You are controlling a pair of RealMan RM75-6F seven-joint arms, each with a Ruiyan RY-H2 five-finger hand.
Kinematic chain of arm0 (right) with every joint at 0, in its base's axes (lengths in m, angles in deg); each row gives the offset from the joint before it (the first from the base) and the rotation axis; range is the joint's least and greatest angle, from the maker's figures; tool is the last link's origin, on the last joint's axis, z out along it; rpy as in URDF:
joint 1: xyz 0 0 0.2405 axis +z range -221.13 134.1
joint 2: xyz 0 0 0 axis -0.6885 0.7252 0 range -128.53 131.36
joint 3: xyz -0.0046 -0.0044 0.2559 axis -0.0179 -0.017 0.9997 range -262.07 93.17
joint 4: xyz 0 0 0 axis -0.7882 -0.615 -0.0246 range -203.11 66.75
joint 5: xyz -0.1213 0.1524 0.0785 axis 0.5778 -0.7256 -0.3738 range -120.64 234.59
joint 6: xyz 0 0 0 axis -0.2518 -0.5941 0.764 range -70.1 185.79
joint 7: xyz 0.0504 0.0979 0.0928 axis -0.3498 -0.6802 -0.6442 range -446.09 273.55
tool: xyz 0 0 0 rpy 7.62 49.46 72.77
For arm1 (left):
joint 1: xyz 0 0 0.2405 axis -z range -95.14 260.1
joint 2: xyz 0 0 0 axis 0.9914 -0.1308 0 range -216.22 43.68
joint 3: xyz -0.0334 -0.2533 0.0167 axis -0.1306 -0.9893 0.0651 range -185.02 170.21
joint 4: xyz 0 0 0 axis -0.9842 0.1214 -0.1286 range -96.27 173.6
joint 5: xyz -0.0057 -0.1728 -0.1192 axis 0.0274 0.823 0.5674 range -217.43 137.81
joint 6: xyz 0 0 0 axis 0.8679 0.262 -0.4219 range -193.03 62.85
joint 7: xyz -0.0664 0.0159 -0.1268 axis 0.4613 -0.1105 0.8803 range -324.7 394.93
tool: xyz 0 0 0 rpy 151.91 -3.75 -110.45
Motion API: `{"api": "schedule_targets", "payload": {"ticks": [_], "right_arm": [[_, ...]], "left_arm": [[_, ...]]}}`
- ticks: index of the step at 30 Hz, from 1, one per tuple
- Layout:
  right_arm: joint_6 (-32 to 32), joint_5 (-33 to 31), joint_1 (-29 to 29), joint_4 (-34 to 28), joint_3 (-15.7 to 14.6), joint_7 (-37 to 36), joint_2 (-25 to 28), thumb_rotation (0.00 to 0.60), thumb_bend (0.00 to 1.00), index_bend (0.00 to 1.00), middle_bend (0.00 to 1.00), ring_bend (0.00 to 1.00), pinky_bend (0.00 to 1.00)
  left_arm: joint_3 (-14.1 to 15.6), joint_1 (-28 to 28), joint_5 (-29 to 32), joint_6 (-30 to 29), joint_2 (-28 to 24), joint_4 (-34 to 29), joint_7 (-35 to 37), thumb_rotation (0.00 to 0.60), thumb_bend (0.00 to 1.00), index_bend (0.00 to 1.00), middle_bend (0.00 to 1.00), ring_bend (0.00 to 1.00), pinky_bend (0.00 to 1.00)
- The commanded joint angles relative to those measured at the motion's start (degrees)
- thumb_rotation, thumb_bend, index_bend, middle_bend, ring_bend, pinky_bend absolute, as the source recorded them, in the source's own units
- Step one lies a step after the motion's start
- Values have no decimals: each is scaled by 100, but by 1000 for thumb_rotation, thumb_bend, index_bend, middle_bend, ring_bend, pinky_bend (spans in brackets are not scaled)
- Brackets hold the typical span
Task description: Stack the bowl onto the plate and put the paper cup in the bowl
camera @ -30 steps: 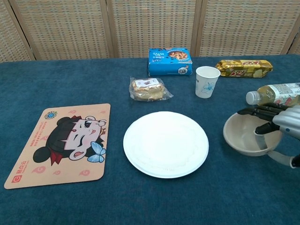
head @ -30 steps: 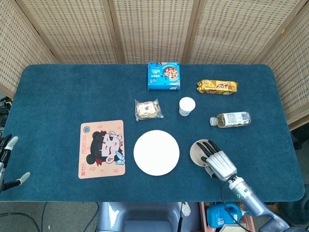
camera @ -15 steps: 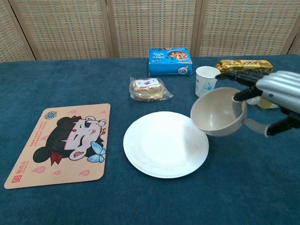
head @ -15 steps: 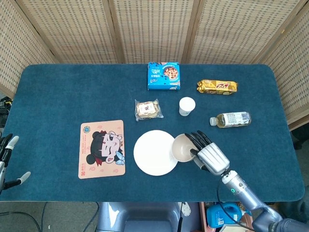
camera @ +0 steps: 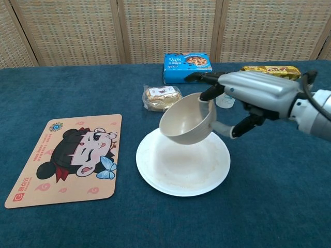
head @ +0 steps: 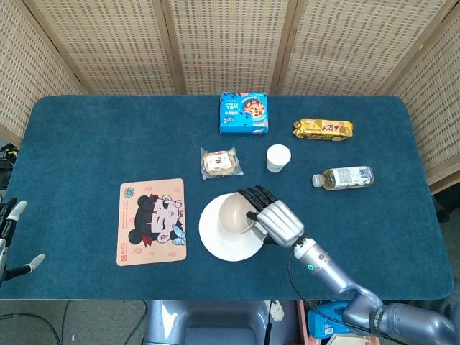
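Bowl (camera: 187, 120) in mid-air at frame centre, tilted, its rim pinched by the right hand (camera: 248, 95) so it can be carried over the white plate (camera: 183, 164) just below. The paper cup (head: 278, 158) waits upright, above and right of the plate. The left hand (head: 8, 241), at the left edge, holds nothing, fingers spread.

head view high, steeply down over the whole table (head: 86, 136); chest view low, nearer, same middle
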Motion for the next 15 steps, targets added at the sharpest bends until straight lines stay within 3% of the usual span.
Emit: {"api": "schedule_targets", "payload": {"ticks": [1,15], "right_arm": [[-183,-87,183,92,-3,-32,-296,600,487,644,0,0,0],[-274,-124,484,832,-153,-216,-924,600,487,644,0,0,0]], "left_arm": [[-9,0,23,5,-7,-3,16,600,0,0,0,0,0],[-24,20,88,71,-84,-9,188,600,0,0,0,0,0]]}}
